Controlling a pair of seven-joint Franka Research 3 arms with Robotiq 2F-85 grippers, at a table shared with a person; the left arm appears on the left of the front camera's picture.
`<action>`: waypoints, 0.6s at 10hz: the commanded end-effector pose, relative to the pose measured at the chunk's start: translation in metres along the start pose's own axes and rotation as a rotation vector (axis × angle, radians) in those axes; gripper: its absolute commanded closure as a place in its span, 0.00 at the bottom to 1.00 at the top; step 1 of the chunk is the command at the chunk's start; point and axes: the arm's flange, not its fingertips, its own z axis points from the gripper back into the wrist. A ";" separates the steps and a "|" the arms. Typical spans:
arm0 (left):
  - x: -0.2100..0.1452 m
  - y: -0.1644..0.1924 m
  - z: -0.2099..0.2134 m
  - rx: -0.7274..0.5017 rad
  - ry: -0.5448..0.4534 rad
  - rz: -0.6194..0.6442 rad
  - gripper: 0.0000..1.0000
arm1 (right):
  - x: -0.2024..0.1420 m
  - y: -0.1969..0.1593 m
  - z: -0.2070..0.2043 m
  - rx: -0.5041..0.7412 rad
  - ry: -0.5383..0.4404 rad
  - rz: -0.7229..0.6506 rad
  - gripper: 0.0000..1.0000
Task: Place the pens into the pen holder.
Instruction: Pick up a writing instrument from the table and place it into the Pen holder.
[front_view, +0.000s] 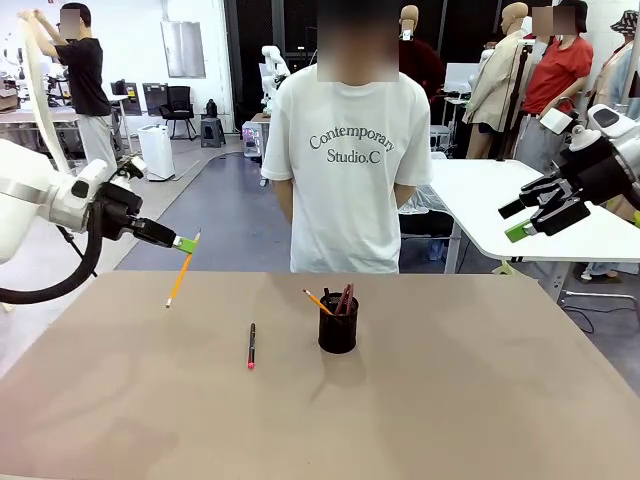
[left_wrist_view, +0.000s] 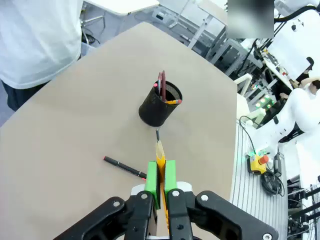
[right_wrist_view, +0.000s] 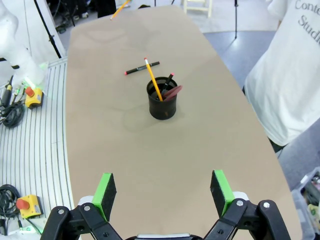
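Observation:
My left gripper (front_view: 187, 243) hangs above the table's far left, shut on a yellow-orange pencil (front_view: 179, 276) that points tip-up over the table. In the left wrist view the green pads (left_wrist_view: 170, 176) pinch that pencil (left_wrist_view: 160, 151). The black mesh pen holder (front_view: 338, 326) stands mid-table with another yellow pencil (right_wrist_view: 152, 80) and dark-red pens (front_view: 345, 298) leaning in it. A black pen with a red tip (front_view: 251, 345) lies flat to the left of the holder. My right gripper (front_view: 518, 222) is raised off to the right, open and holding nothing, looking down at the holder (right_wrist_view: 163, 100).
A person in a white T-shirt (front_view: 345, 170) stands at the far edge, with no hands over the table. The tan tabletop (front_view: 450, 400) is bare around the holder and the black pen. A white table (front_view: 520, 200) stands behind on the right.

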 end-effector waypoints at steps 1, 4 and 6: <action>-0.020 -0.007 0.011 -0.090 -0.107 -0.307 1.00 | 0.002 0.000 -0.001 -0.013 0.007 0.007 0.00; -0.002 -0.002 0.003 -0.018 -0.030 -0.102 1.00 | 0.002 0.000 -0.001 -0.013 0.007 0.007 0.00; -0.002 -0.002 0.003 -0.018 -0.030 -0.102 1.00 | 0.002 0.000 -0.001 -0.013 0.007 0.007 0.00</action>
